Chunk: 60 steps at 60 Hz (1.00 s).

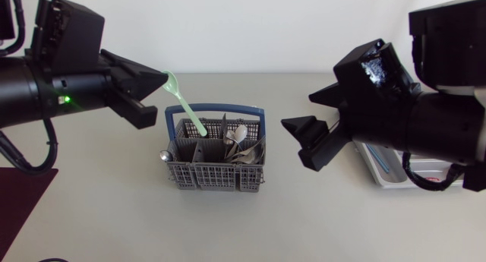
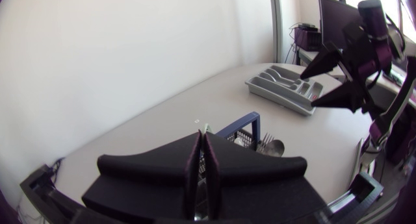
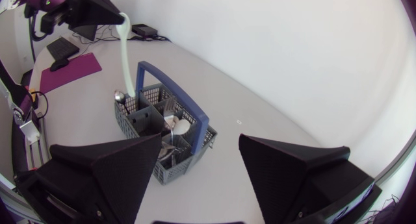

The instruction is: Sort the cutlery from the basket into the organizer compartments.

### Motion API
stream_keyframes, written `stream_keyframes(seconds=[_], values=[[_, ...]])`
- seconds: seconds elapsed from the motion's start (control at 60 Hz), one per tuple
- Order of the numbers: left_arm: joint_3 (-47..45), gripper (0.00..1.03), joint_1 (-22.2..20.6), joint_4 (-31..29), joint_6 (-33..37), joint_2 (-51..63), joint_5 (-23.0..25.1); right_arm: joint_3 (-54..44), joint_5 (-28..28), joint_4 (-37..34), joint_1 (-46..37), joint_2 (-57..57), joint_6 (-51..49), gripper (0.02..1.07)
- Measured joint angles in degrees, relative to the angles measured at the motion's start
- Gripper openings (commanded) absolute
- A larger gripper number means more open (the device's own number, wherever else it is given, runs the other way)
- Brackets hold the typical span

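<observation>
Above the basket (image 1: 216,177), the left hand (image 1: 163,81) was clamped on a green spoon (image 1: 186,106), its lower end at the basket's rim. Beside the basket, the right hand (image 1: 300,112) hovered with fingers apart, holding nothing. The organizer (image 2: 279,97) lay on the counter (image 1: 114,216), well apart from the basket.

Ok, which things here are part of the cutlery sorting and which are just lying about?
Job: pale green plastic spoon, grey plastic basket with blue handle, metal cutlery inside it, grey organizer tray.
Lying about: dark maroon mat.
</observation>
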Motion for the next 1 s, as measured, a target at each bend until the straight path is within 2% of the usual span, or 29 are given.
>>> stream_keyframes(seconds=[0.15, 0.35, 0.6, 0.933, 1.0], values=[[4.2, 0.03, -1.29, -1.88, -9.09, 4.13, -0.15, 1.16, 0.26, 3.39, 3.91, 2.21, -0.04, 0.72], [7.91, 0.03, -4.02, -2.97, -15.85, 7.37, 0.13, 3.21, 1.51, 6.8, 7.17, 7.08, -0.72, 0.7], [8.09, 0.03, -5.14, -2.91, -17.92, 9.86, 1.38, 6.47, 1.68, 9.81, 8.66, 13.03, -1.6, 0.65], [8.09, 0.03, -5.29, -2.51, -19.21, 9.97, 2.8, 11.56, 1.27, 10.08, 9.77, 19.52, -1.77, 0.61], [8.17, 0.03, -5.29, -2.49, -19.26, 9.97, 2.97, 12.2, 1.22, 10.05, 9.99, 20.35, -1.77, 0.52]])
